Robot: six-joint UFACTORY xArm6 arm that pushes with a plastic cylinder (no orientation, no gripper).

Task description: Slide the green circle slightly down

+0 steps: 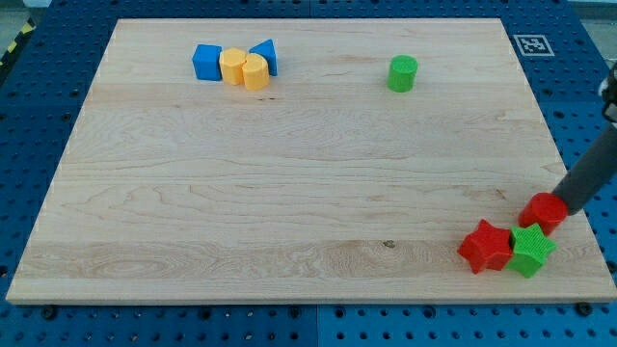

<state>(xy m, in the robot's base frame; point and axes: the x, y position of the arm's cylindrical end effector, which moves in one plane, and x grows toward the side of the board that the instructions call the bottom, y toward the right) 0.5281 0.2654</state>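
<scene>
Nearest the view's bottom edge sits the green star (pixel 531 250), touching the red star (pixel 485 245) on its left; both lie just below and left of my tip (pixel 562 205). My tip is a bare rod end with nothing on it that could part, close or clamp; it rests against the right side of the red circle (pixel 544 210), which sits just above the green star. The rod itself rises toward the view's right edge. The green circle (pixel 403 73) stands alone, well apart from my tip, far up and to its left near the top of the wooden board (pixel 289 193). Farther left again, near the top, a tight cluster: a blue cube (pixel 206 62), a yellow hexagonal block (pixel 232 66), a yellow cylinder (pixel 255 72) and a blue triangle (pixel 265 55), each touching its neighbour.
</scene>
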